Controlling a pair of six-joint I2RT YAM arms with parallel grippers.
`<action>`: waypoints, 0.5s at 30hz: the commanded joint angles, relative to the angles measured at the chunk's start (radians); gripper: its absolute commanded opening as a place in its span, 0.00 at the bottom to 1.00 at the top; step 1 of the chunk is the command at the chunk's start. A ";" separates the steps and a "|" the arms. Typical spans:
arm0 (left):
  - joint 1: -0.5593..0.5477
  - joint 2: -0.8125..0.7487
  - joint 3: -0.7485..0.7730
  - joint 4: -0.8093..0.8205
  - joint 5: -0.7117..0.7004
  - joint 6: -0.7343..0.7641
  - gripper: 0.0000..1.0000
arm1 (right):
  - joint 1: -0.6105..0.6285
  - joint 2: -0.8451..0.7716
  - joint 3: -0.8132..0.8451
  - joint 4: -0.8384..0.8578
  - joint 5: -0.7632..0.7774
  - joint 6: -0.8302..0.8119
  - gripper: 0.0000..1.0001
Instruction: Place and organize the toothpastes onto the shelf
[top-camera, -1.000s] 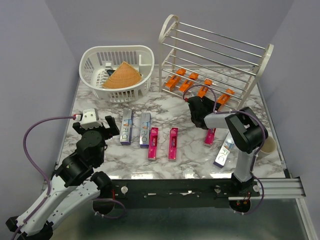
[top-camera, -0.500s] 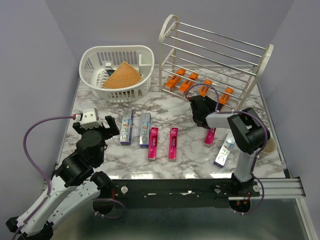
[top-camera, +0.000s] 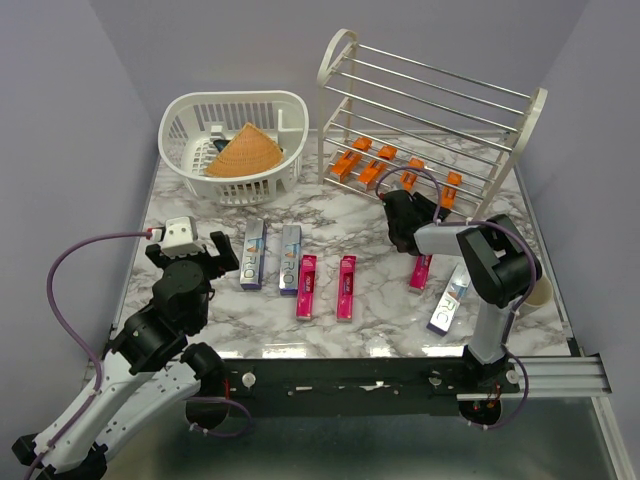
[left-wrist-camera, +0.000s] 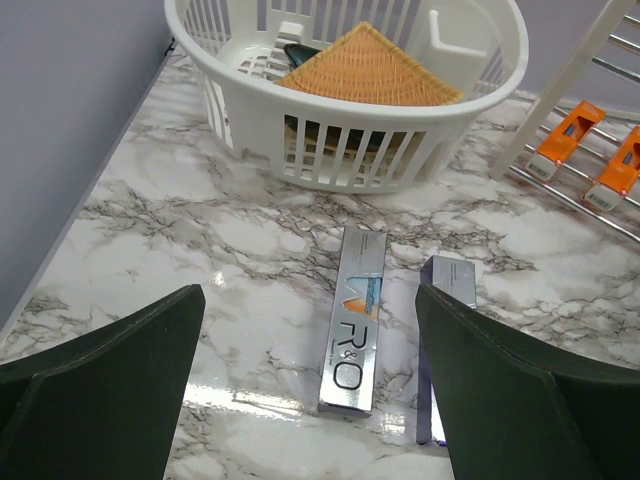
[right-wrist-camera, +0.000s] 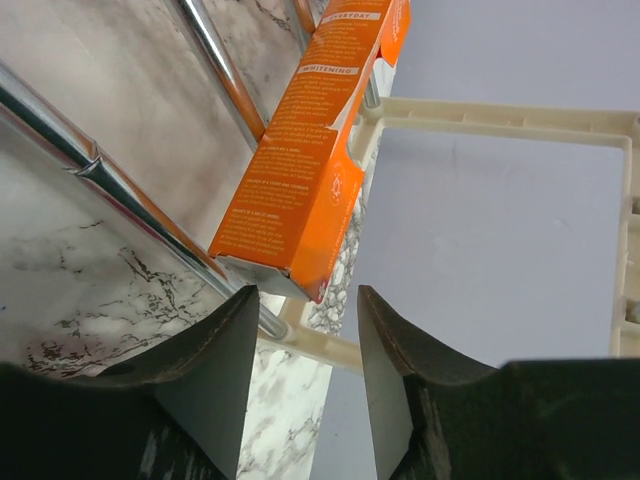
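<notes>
pale lavender walls (top-camera: 230, 50) closed in a table (top-camera: 200, 215) topped in glossy white marble with grey veins that caught soft glare near its front, where an aluminium rail (top-camera: 560, 375) ran above a dull grey floor (top-camera: 350, 455).

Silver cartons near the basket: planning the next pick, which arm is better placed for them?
Left. Its open jaws face those silver cartons close by; the right arm is far off at the shelf.
</notes>
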 joint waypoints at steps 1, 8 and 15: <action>0.011 0.009 -0.015 0.021 0.016 0.011 0.99 | 0.002 -0.036 0.028 -0.095 0.006 0.096 0.51; 0.022 0.008 -0.013 0.024 0.027 0.011 0.99 | 0.085 -0.177 0.031 -0.256 -0.081 0.236 0.53; 0.027 0.003 -0.015 0.029 0.041 0.012 0.99 | 0.186 -0.343 0.062 -0.483 -0.284 0.558 0.61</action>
